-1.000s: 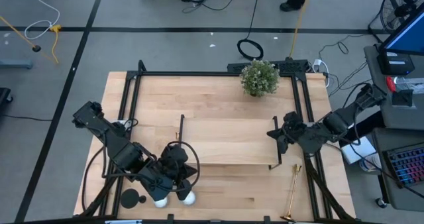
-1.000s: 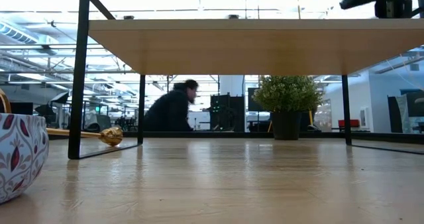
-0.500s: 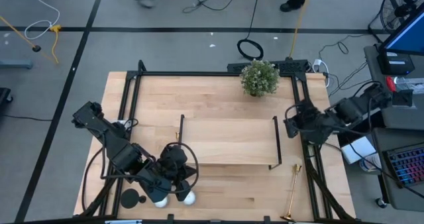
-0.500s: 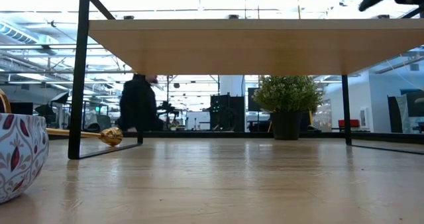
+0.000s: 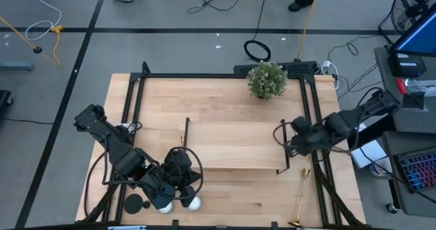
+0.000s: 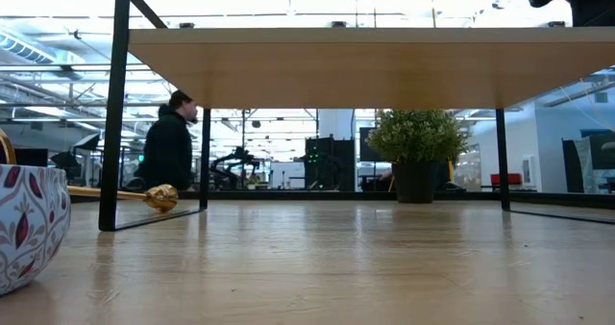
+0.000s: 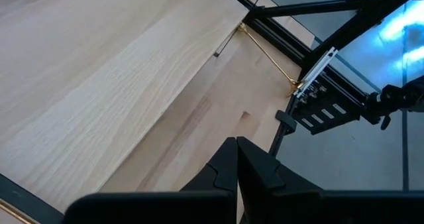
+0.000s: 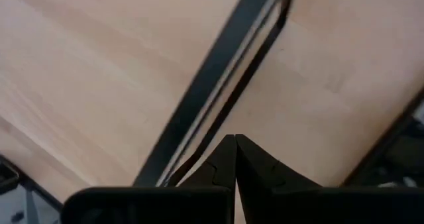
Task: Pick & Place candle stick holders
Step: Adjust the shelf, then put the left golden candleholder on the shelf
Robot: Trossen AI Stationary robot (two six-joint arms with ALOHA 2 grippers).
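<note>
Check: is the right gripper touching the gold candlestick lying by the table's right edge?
Apart. The high view shows the right gripper, shut, over the wooden stand's right end, with bare table between it and the gold candlestick lying nearer the front edge.

We are in a robotics lab set in a large open workshop hall. Two dark arms reach in over the left and right sides of a wooden table (image 5: 225, 101) edged with black metal framing. Around it lies grey concrete floor with dark tape lines (image 5: 82, 50) and loose cables (image 5: 41, 29). To the right stands a workstation with a lit monitor (image 5: 417, 38) and keyboard (image 5: 417, 172). Across the table we see ceiling strip lights, machinery, and a person (image 6: 171, 142) walking through.
</note>
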